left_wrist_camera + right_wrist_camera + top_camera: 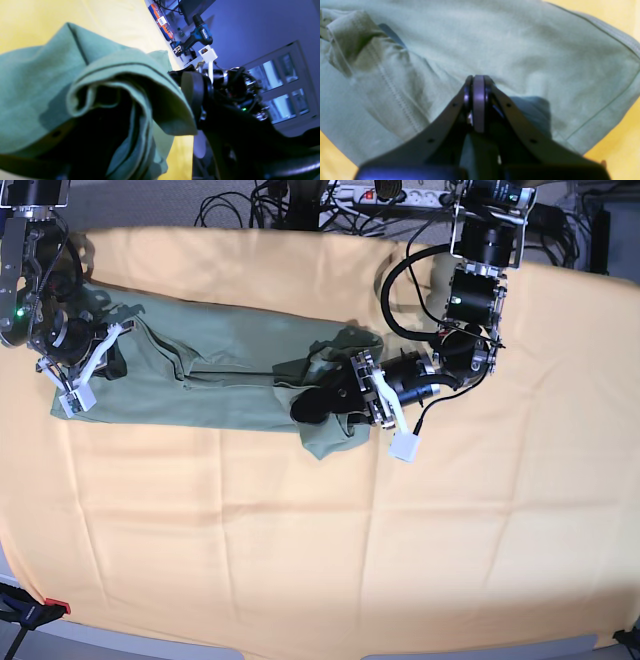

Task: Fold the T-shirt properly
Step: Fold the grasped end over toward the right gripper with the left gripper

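My left gripper [310, 405] is well above the right end of the T-shirt [220, 375]. In the base view its dark fingers stand apart with bunched cloth lying around them; in the left wrist view green folds drape over one finger [192, 90], and I cannot tell whether any cloth is pinched.

My right gripper [478, 82] is closed, fingertips pressed together above the shirt fabric. In the base view it sits at the shirt's left end [75, 365]. Whether a fold is caught between the tips I cannot tell.

The T-shirt lies stretched as a long band across the upper half of the yellow-orange table cloth [320, 550], crumpled at the right end, with a stitched hem [395, 95] showing in the right wrist view.

Readable writing: a teal cordless drill [198, 36] beyond the table edge carries the white word "Makita". An orange and blue case [161, 22] beside it has a white label too blurred to read.

Edges and room: the shirt's far edge runs near the cloth's far border. The whole near half of the cloth is open. A power strip [390, 194] and cables lie beyond the far edge; a red-tipped clamp [40, 610] sits at the near left corner.
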Tool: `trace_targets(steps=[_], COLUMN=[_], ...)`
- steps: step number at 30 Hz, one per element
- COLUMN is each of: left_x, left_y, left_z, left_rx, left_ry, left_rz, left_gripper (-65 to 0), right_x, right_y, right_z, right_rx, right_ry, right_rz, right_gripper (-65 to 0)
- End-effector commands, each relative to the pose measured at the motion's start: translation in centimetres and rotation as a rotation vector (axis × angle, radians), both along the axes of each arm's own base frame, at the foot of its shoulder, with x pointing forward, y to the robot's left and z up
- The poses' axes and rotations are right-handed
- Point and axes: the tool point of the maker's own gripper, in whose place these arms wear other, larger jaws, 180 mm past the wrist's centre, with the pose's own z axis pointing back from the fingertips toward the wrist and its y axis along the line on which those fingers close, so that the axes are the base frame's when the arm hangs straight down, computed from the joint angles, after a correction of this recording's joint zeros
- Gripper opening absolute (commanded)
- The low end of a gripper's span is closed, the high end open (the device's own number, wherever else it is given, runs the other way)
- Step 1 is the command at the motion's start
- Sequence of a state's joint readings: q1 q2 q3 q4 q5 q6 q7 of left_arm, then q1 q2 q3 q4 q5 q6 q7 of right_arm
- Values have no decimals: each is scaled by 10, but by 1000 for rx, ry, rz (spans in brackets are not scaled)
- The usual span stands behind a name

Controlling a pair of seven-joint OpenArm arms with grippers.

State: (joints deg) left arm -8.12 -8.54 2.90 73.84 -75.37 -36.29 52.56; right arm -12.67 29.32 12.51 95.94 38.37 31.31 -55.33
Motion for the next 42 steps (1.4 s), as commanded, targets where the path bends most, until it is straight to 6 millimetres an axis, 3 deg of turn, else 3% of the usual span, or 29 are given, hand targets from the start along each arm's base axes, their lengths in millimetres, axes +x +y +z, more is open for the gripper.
trace_targets(steps=[1, 11, 16, 24, 28, 37, 42], left_x=[7, 5, 4, 4, 5, 33, 19], left_y=[0, 2, -2, -1, -3, 0, -10], left_z=[14, -21, 0, -10, -1, 13, 6], left_rx=[-13, 183, 81, 188, 202, 286, 282], left_ry=[-48, -19, -69, -52, -63, -98, -68], left_rz=[6, -12, -20, -85, -150, -129, -180], left_gripper=[-349, -351, -351, -351, -351, -351, -351], right_x=[-1, -1, -1, -1, 0, -1, -1], right_y=[-9, -9, -9, -9, -8, -9, -8], right_z=[2, 2, 2, 2, 2, 2, 2], right_rx=[-40, -37, -37, -37, -36, -37, -36], right_ry=[12, 13, 13, 11, 9, 11, 11], right_rz=[2, 2, 2, 2, 2, 2, 2], right_gripper=[-650, -650, -650, -650, -650, -650, -650])
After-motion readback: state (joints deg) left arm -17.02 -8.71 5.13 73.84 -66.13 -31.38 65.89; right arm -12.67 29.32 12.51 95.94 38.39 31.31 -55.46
